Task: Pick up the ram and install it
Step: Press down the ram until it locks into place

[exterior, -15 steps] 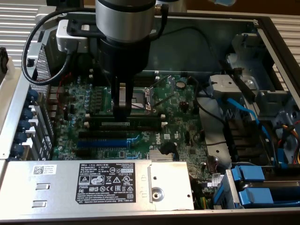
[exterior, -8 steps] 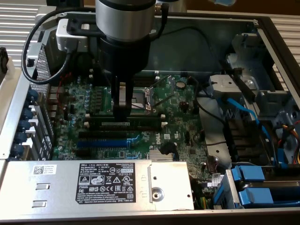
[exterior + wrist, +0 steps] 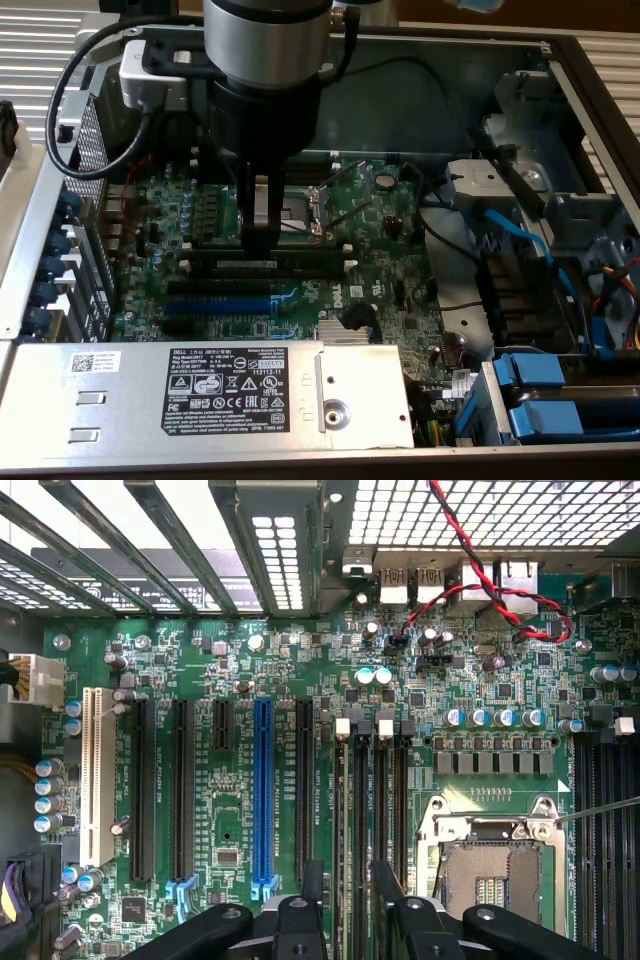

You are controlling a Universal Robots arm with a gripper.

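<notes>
You see the gripper (image 3: pixel 260 240) poised beside the processor socket (image 3: pixel 300 205), fingers (image 3: pixel 312 880) apart, clamping nothing. The ram (image 3: pixel 300 263) lies just beside that socket, under the fingertips.

I'm running this from what looks like a computer repair bench or robotics lab. Under my arm (image 3: pixel 265 70) lies a desktop case (image 3: pixel 430 100) with its lid off. Its green motherboard (image 3: pixel 390 250) is bare, and a labelled power supply (image 3: pixel 200 395), blue drive caddies (image 3: pixel 560 395) and loose cables (image 3: pixel 520 232) sit inside. The case rests on a pale ribbed surface (image 3: pixel 30 40). The wrist view shows me the board's expansion slots (image 3: pixel 263 780) and open CPU socket (image 3: pixel 490 870).
</notes>
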